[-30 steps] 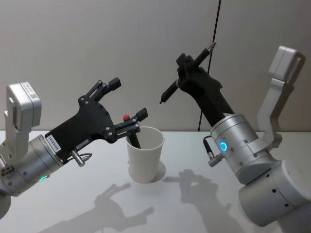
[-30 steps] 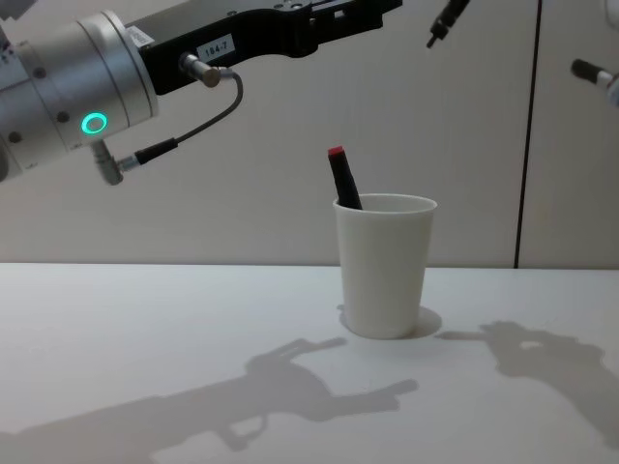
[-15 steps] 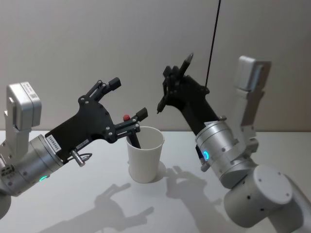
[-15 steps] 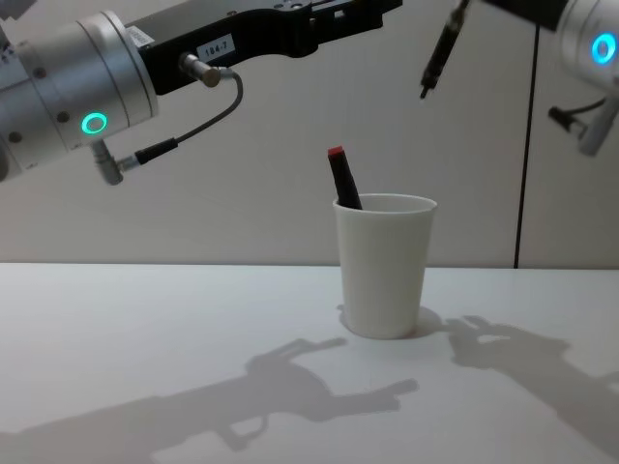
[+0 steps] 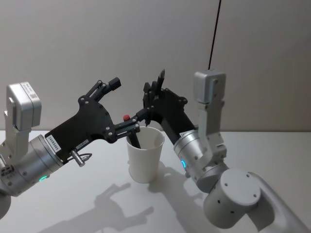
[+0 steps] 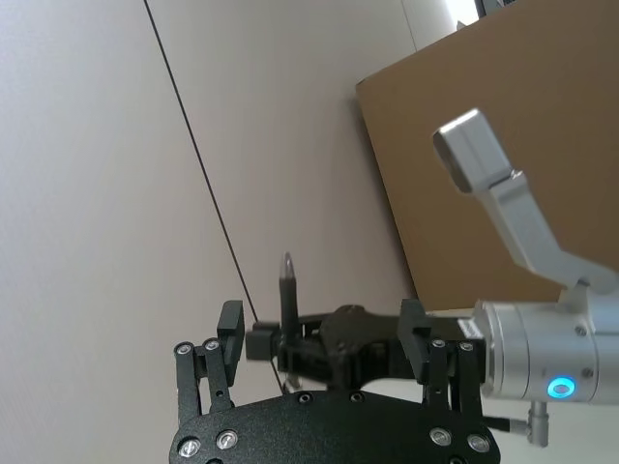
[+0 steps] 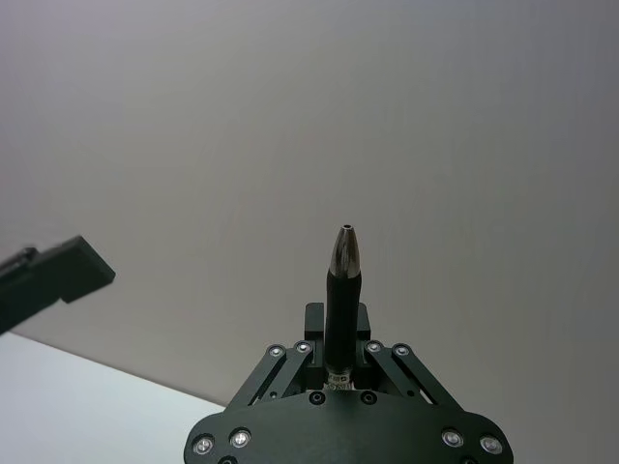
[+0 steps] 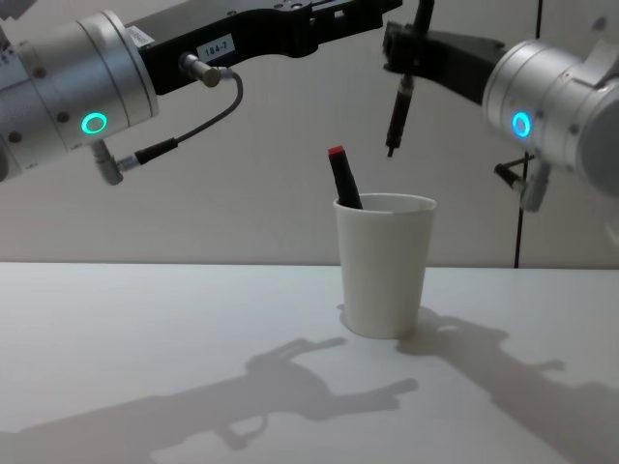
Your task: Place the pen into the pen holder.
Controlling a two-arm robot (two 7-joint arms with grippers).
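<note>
The pen holder is a white paper cup (image 5: 145, 156) (image 8: 385, 273) standing on the table. A black marker with a red cap (image 8: 342, 180) (image 5: 127, 118) leans inside it. My right gripper (image 5: 151, 96) (image 8: 410, 41) (image 7: 338, 365) is shut on a slim dark pen (image 8: 396, 108) (image 7: 343, 282) (image 6: 287, 295). The pen hangs almost upright, its lower tip a little above the cup's mouth. My left gripper (image 5: 127, 99) (image 6: 319, 329) is open and holds nothing, raised just left of the cup's rim, beside the right gripper.
The white table (image 8: 145, 367) stretches around the cup, with arm shadows on it. A plain wall with a thin dark vertical line (image 5: 214, 34) stands behind. One left finger (image 7: 58, 275) shows in the right wrist view. A brown panel (image 6: 503, 135) shows in the left wrist view.
My right arm has swung left and lowered, bringing the pen from high on the right to over the cup and turning it nearly upright. The left arm has not moved.
</note>
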